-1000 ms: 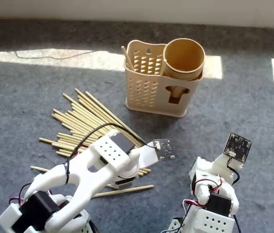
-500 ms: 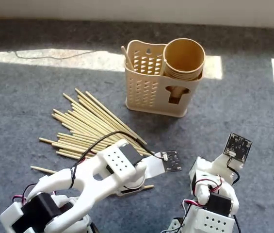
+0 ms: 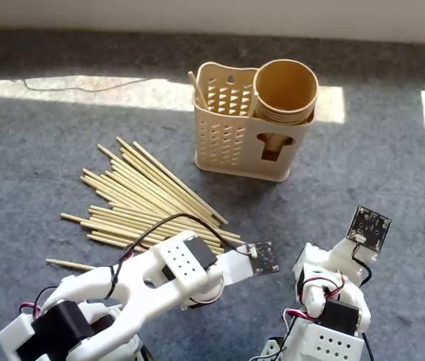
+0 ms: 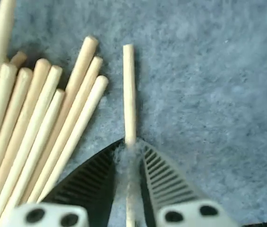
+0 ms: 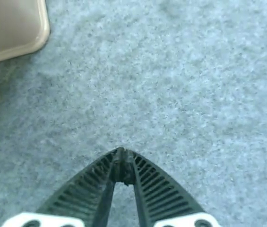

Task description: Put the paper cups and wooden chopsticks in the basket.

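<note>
On grey carpet (image 3: 39,165) (sun stripe (image 3: 84,94) at 12 o'clock), left gripper (image 4: 129,144) pinching one chopstick (image 4: 128,85), right gripper (image 5: 120,157) tips together, empty

One basket (image 3: 227,139); one paper cup stack (image 3: 285,89) (cup number unclear); loose chopsticks (image 3: 141,197) well over a dozen.

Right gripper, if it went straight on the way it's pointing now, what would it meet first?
Most likely just the grey carpet: the right gripper, shut, points at a bare patch of it. The basket corner sits off to one side of that line, though depth is hard to judge.
</note>
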Motion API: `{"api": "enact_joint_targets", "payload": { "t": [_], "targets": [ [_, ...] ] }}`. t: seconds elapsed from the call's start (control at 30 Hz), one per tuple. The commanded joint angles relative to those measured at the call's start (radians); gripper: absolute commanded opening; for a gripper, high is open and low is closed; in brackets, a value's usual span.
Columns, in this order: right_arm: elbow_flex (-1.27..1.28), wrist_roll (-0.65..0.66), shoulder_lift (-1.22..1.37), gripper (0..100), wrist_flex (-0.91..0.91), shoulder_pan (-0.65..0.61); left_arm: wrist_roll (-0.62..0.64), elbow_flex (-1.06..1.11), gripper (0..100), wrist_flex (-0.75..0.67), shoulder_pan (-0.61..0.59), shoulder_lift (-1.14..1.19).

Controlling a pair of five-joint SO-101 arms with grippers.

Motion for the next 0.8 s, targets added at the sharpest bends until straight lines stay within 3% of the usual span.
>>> {"api": "enact_joint_targets", "payload": {
  "t": [0.0,0.4,0.77],
  "targets": [
    [0.097,-0.006,-0.005,0.5,-0.024,0.01,0.005,-0.021,1,0.046,0.004,-0.01],
    [0.097,-0.006,-0.005,0.5,-0.024,0.01,0.005,-0.4,1,0.402,-0.074,-0.012],
    [0.097,-0.006,-0.005,0.5,-0.024,0.01,0.009,-1.056,1,0.635,-0.162,-0.012]
  ]
}}
